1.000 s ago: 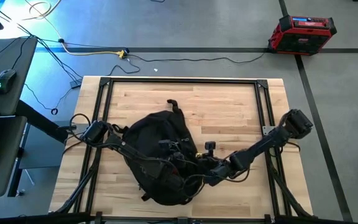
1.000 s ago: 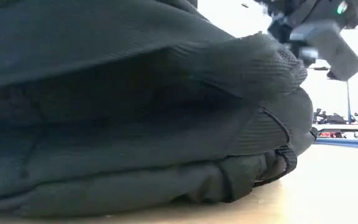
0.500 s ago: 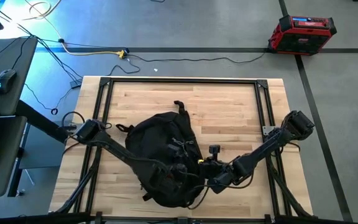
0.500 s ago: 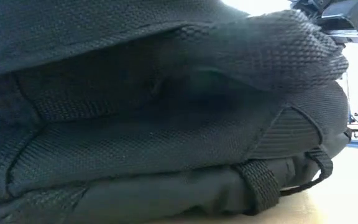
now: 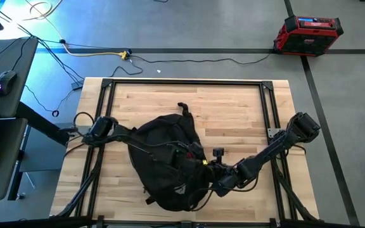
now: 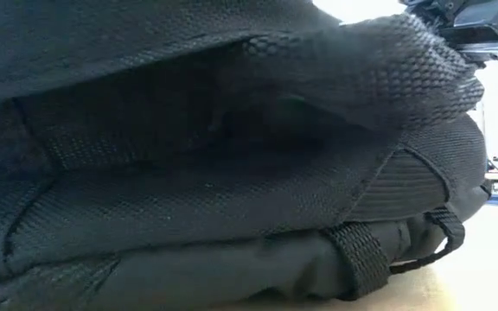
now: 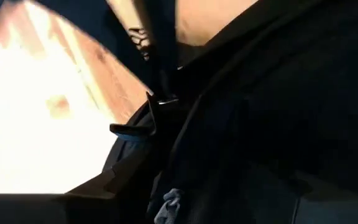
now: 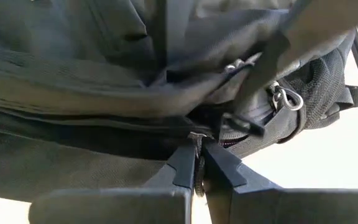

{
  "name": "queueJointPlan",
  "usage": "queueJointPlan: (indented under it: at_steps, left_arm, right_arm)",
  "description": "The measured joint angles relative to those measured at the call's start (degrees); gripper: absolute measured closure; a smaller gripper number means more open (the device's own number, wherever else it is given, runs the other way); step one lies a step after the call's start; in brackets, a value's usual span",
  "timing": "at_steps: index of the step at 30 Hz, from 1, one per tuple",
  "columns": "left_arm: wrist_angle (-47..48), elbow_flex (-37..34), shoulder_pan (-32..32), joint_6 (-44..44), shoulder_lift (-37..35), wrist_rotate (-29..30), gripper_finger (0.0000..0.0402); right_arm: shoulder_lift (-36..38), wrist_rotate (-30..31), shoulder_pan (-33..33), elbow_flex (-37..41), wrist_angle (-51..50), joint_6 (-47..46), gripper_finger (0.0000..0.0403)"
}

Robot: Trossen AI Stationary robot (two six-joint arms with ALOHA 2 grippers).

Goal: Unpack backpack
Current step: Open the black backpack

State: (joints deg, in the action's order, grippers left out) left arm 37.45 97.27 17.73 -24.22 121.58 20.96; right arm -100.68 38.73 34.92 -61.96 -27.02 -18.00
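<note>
Backpack (image 5: 166,158), large, rounded, black fabric, lies near the middle of the wooden tabletop (image 5: 233,107), the right gripper (image 8: 197,165) pressed together on its zipper edge, the left gripper (image 5: 185,154) over it, fingers' state unclear.

Backpack (image 5: 166,161) blocks centre; far table (image 5: 227,104) seemingly free

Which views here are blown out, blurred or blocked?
Low view: the backpack fills nearly the whole picture, with the room behind it washed out white. Left wrist view: dark, soft backpack fabric beside glaring, overexposed table wood. Right wrist view: fairly sharp, the right pincer pinched shut at the zipper line. High view: evenly lit, clear.
</note>
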Motion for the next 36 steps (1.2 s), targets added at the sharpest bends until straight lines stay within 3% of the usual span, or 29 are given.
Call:
queueJointPlan:
  at_steps: [2,6,8,17,26,32,36]
  left_arm:
    - [-0.5,0.0,-0.8,0.1,0.3,1.2,0.0235]
    - [0.3,0.0,-2.3,0.5,0.3,2.8,0.0352]
    - [1.4,0.0,-3.2,1.9,0.4,4.8,0.0386]
    - [4.3,-1.7,-7.4,11.7,0.4,9.9,0.0399]
    - [5.1,-1.7,-11.5,24.5,0.2,13.4,0.0401]
    - [8.9,-1.7,-9.9,28.7,-0.8,15.3,0.0401]
    - [13.4,-1.9,-6.6,32.4,-2.2,17.0,0.0401]
  right_arm:
    - [0.0,-1.6,0.0,0.0,0.0,0.0,0.0403]
    - [0.0,-2.2,1.0,0.0,0.0,-0.5,0.0403]
    - [0.0,-2.6,1.9,0.0,0.0,-1.5,0.0403]
    - [0.1,-5.0,3.8,-0.3,0.5,-5.6,0.0403]
    - [0.1,-3.2,2.2,-0.4,4.2,-5.8,0.0403]
    - [0.6,2.8,2.3,-0.7,-4.0,-13.8,0.0403]
    - [0.6,3.0,2.0,-0.8,-9.0,-16.7,0.0403]
